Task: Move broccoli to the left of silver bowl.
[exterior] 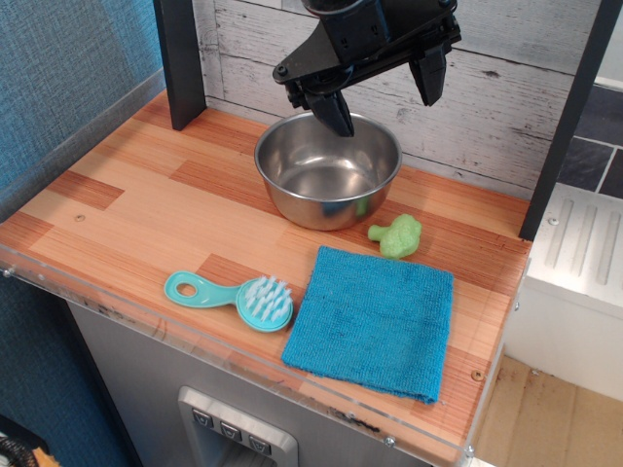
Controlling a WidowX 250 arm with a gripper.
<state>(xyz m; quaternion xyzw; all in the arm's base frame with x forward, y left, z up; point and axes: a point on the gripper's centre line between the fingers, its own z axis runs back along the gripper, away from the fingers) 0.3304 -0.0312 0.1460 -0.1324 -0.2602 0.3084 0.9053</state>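
Gripper [384, 97] is up at 12 o'clock in the frame, black, hanging above the back rim of the silver bowl [328, 170]. Jaws spread wide, nothing between them; one finger [336, 112] points down over the bowl's far edge, the other [429, 76] sits higher, off toward 1 o'clock against the whitewashed plank wall [506, 88]. No contact with the bowl that I can see. Bowl sits upright on the wood-grain tabletop [146, 209], back-centre, inside bare apart from reflections. Broccoli [396, 236] lies on the table at about 4 o'clock from the bowl, just beside its base, not clearly touching; stem points toward the bowl, bumpy head away from it. A faint green reflection of it shows on the bowl's side. Blue cloth [375, 321] lies flat at 5 o'clock from the bowl, its back edge just under the broccoli, close to or touching it, can't tell. Teal scrub brush [234, 297] is at 7 o'clock from the bowl, bristles up, head next to the cloth's left edge, handle out toward 9 o'clock. Dark upright posts at the back left [180, 63] and right [569, 117] corners of the table.
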